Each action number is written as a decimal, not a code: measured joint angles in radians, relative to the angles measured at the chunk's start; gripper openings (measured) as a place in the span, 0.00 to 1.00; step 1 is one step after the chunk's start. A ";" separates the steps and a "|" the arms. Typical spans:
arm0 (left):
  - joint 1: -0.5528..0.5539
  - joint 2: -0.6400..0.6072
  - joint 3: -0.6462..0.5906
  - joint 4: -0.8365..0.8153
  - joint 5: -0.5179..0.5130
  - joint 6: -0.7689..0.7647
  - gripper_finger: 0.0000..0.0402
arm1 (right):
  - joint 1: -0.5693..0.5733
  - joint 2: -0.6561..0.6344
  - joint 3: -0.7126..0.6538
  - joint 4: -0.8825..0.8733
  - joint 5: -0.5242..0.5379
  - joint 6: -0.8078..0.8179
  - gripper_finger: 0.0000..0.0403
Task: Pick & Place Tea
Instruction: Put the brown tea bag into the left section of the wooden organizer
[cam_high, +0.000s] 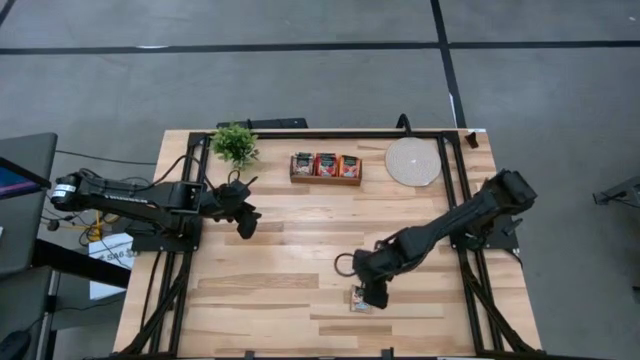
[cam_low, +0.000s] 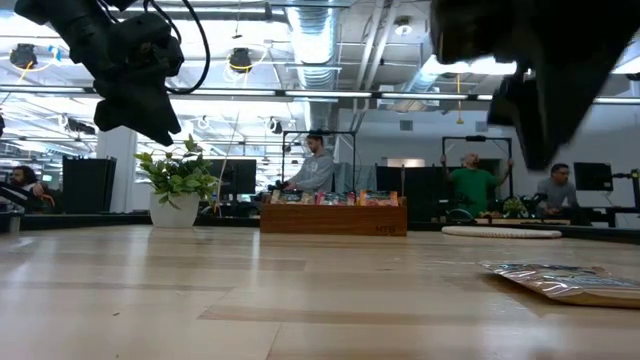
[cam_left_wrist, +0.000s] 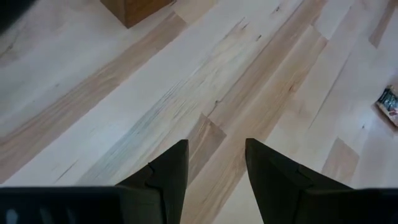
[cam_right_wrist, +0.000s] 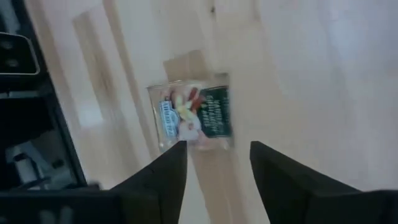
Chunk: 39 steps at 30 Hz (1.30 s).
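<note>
A green-and-white tea sachet (cam_right_wrist: 193, 113) lies flat on the table near its front edge (cam_high: 361, 301), and shows in the low view (cam_low: 566, 281) too. My right gripper (cam_right_wrist: 217, 149) hangs open just above it, pointing steeply down, the sachet lying just beyond its fingertips. Red and orange tea sachets (cam_high: 326, 164) stand in the brown wooden tray (cam_high: 326, 179) at the far middle. My left gripper (cam_left_wrist: 216, 144) waits open above the table's left part (cam_high: 245, 218), with nothing between its fingers.
A small potted plant (cam_high: 235, 143) stands at the far left, and a round pale disc (cam_high: 413, 161) lies at the far right beside the tray. Bare wood stretches between the tray and the sachet. People show in the room beyond the table.
</note>
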 joint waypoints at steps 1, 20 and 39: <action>0.000 0.001 0.000 -0.001 0.000 0.002 0.38 | 0.003 0.028 0.010 0.012 -0.010 0.012 0.42; 0.000 0.000 0.000 -0.011 0.003 0.061 0.38 | 0.039 0.277 0.111 -0.003 -0.021 0.058 0.28; 0.000 0.000 0.000 -0.008 0.002 0.074 0.38 | -0.015 0.285 0.116 -0.019 0.039 0.007 0.02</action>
